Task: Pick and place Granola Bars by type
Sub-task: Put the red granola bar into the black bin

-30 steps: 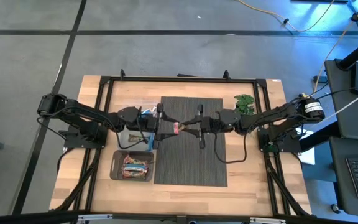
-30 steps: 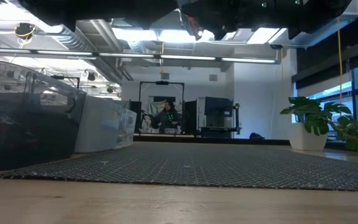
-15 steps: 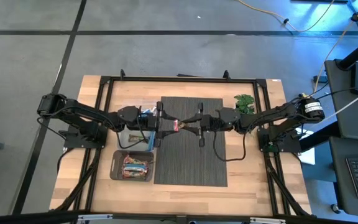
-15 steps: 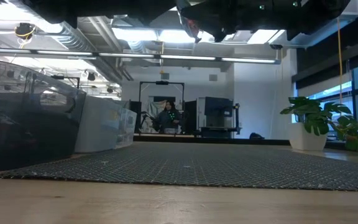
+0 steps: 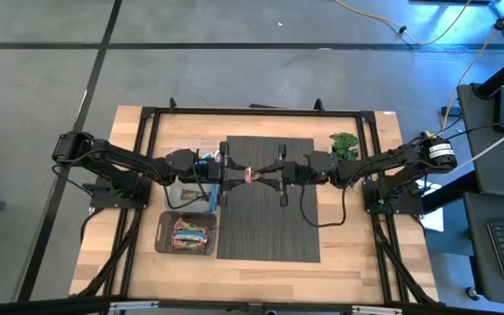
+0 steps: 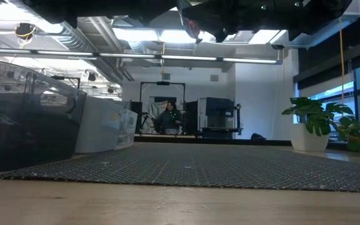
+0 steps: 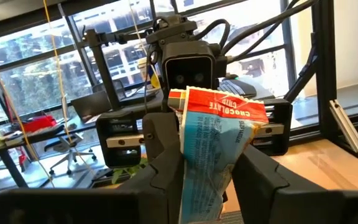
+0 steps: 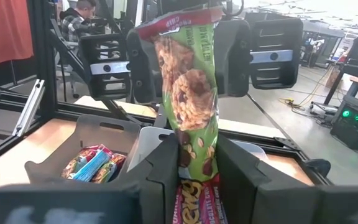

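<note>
Meeting over the middle of the dark ribbed mat point(image 5: 268, 210), the left gripper point(image 5: 237, 175) and the right gripper point(image 5: 266, 178) face each other with one granola bar point(image 5: 248, 176) held between them, clear of the table. Both sets of fingers are closed narrow on this bar, each clamping it from an opposite side.

From the left wrist view, the bar point(image 7: 213, 146) stands upright between the left arm's fingers point(image 7: 166, 155); its pale blue face carries fine print too small to read, and the red band at its far end bears the white words "CHOCOLATE CHIP". Behind it sits the right gripper point(image 7: 194, 127).

From the right wrist view, the bar's other face point(image 8: 188, 87) shows green wrapping with pictured oat clusters, and a red strip at the far end reads "CHIP". Near the right arm's fingers point(image 8: 166, 168) a red part of the wrapper carries partial yellow lettering, not fully legible.

Other granola bars point(image 5: 192, 234), in red, blue and yellow wrappers, lie piled in a grey bin point(image 5: 164, 237) on the wooden table point(image 5: 261, 271), beside the mat on the left arm's side; their print cannot be read. A second, paler bin point(image 5: 180, 194) sits next to it, under the left arm. A green plant sprig point(image 5: 345, 143) lies near the mat's far right corner.
</note>
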You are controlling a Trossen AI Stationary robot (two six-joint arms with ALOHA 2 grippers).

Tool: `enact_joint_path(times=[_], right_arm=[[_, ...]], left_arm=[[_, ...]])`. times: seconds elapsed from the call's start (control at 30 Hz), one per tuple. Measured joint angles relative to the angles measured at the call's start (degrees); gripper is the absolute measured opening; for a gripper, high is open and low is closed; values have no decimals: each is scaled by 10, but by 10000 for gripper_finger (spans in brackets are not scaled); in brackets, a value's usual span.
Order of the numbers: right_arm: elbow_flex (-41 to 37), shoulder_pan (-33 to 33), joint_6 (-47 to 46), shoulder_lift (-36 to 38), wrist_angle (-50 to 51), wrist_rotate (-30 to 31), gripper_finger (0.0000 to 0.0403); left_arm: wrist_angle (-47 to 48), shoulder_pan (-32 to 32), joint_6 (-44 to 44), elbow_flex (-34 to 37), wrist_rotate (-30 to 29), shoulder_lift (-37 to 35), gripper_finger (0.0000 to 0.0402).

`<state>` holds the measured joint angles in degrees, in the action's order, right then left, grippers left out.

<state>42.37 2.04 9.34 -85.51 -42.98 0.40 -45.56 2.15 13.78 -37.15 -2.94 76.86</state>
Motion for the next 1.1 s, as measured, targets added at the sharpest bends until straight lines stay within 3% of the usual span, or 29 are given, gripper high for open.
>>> enact_joint_path(times=[0.2, 0.33, 0.73, 0.83, 0.93, 1.1], right_arm=[[0, 0, 1, 0, 4, -5, 98], [0, -1, -1, 0, 10, -44, 112], [1, -14, -16, 1, 70, -48, 261], [0, -21, -16, 5, 102, -14, 295], [0, -28, -18, 17, 148, 38, 316], [0, -40, -20, 27, 263, 49, 324]], left_arm=[[2, 0, 0, 0, 0, 0, 102], [4, 1, -9, 0, 4, 0, 100], [27, 0, -21, 0, -30, -1, 99], [31, 0, -21, 0, -34, -3, 99], [38, 0, -36, 0, -35, -4, 99], [99, 0, -64, -1, -32, -16, 99]])
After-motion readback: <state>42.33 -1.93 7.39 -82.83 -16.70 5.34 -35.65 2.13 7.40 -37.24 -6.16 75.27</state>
